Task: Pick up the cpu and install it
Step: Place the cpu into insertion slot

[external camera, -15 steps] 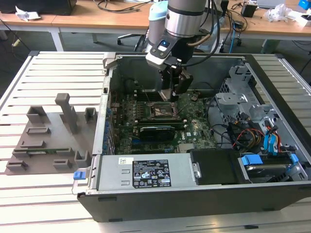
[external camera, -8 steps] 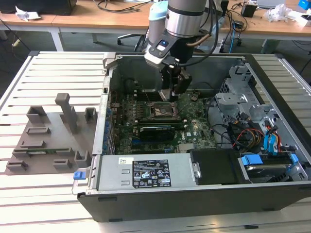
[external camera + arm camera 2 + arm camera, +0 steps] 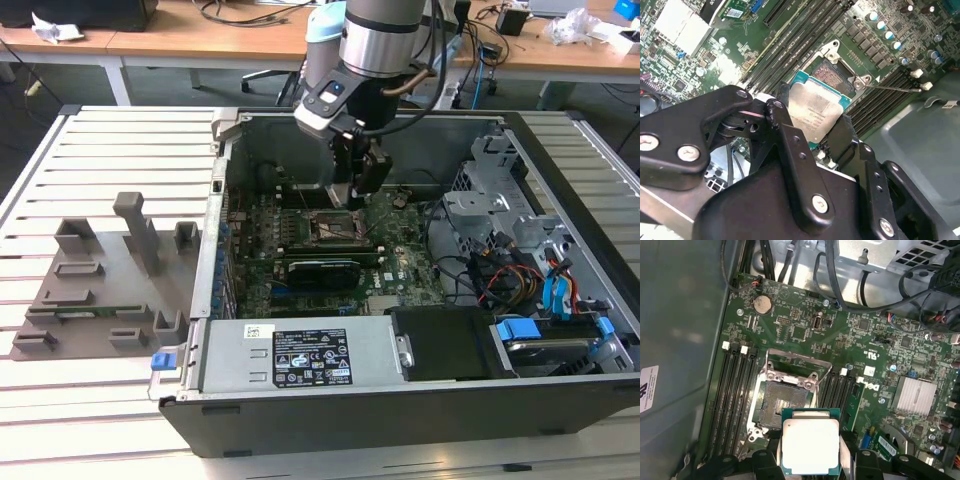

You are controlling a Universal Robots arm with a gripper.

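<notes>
Our gripper point(image 3: 354, 192) is clamped on the cpu point(image 3: 810, 445) by two opposite edges, silver top up and the chip level. We reckon that grip is there to spare the contact side and let it drop in flat. The open socket point(image 3: 784, 402) sits just beneath the gripper, a touch off to one side, inside the computer case point(image 3: 420, 415), so the cpu isn't seated yet.

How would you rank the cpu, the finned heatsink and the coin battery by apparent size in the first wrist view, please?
1. cpu, though it sits nearest the camera, which inflates it.
2. finned heatsink.
3. coin battery.
</notes>
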